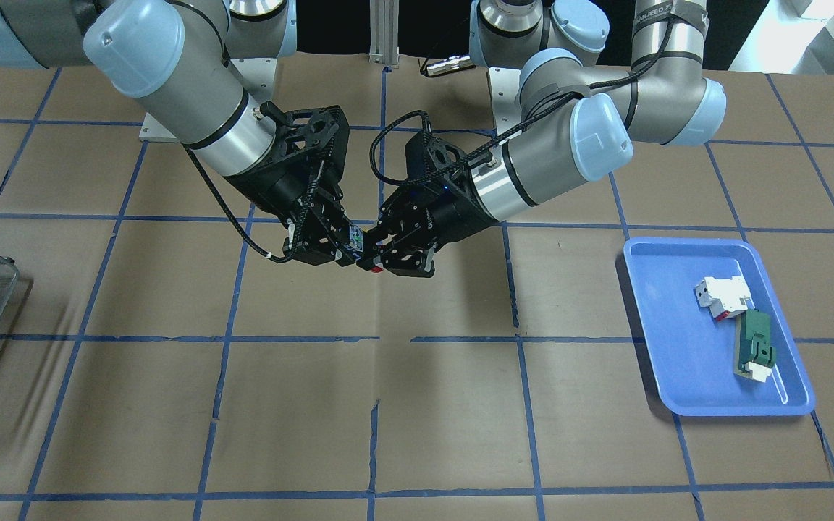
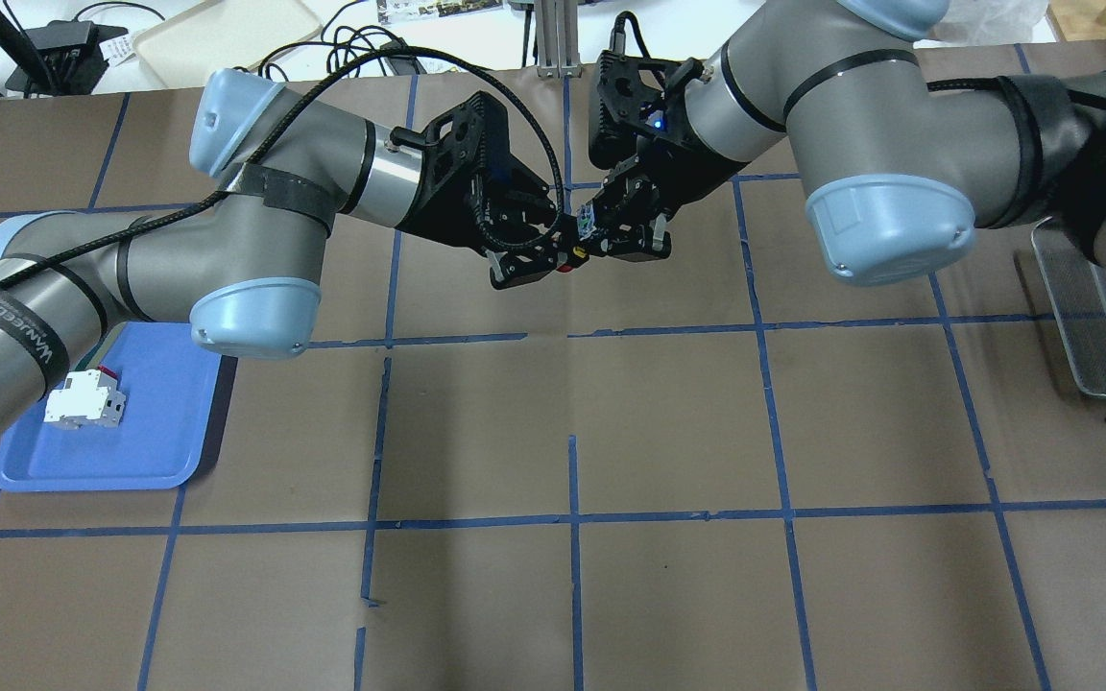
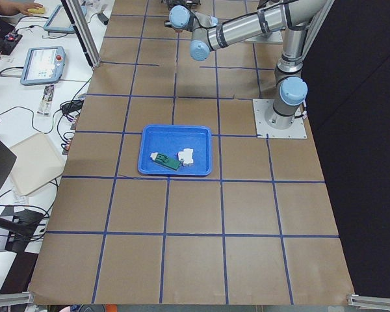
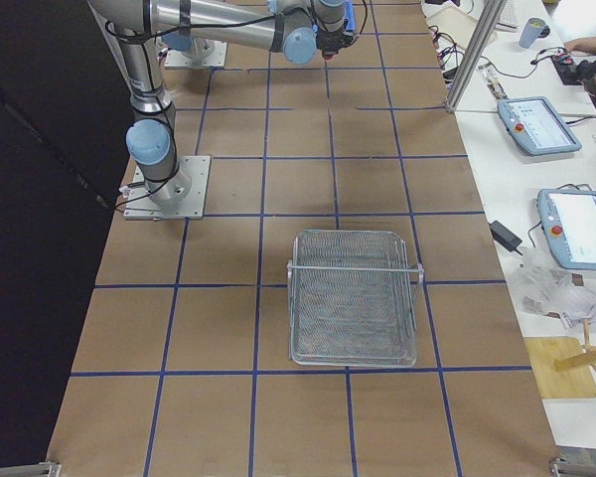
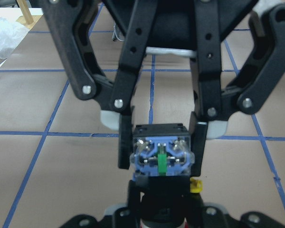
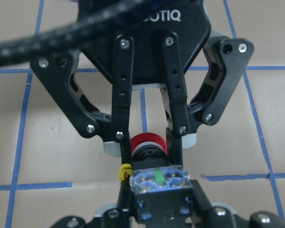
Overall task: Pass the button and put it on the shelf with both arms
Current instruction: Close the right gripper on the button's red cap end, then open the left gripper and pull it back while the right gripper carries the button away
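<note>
The button (image 1: 360, 251) hangs in the air over the table's middle, between both grippers. My left gripper (image 1: 390, 255) holds its black body near the red cap (image 6: 147, 142). My right gripper (image 1: 337, 248) holds its squarish end with the blue-green terminals (image 5: 160, 156). Both are shut on it and face each other, as the overhead view (image 2: 580, 240) also shows. The wire-mesh shelf (image 4: 353, 298) stands on the table at my right end (image 2: 1091, 307), far from the grippers.
A blue tray (image 1: 659, 304) lies at my left end, holding a white block with red (image 1: 722, 295) and a green-and-white flat part (image 1: 756, 349). The table is brown, with blue tape lines. Operators' desks with tablets show beyond the far edge.
</note>
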